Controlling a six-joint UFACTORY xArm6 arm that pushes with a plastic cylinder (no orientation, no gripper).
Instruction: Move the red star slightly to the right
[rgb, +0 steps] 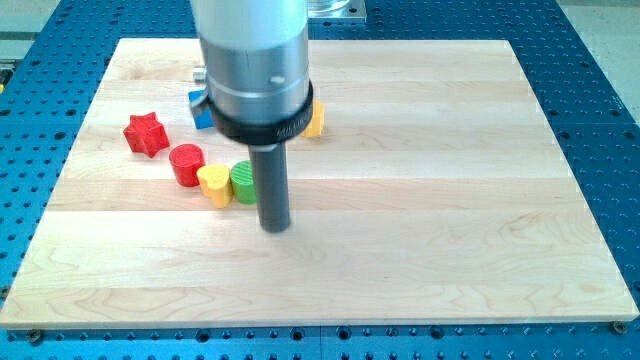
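The red star (146, 133) lies at the view's left on the wooden board (450, 200). My tip (275, 227) rests on the board well to the star's right and lower, just right of a green block (243, 181). A red cylinder (186, 164) and a yellow heart-shaped block (214, 185) lie between the star and the tip.
A blue block (201, 108) shows partly behind the arm's grey body (255, 60). A yellow block (315, 121) peeks out at the arm's right side. The blue perforated table (600, 120) surrounds the board.
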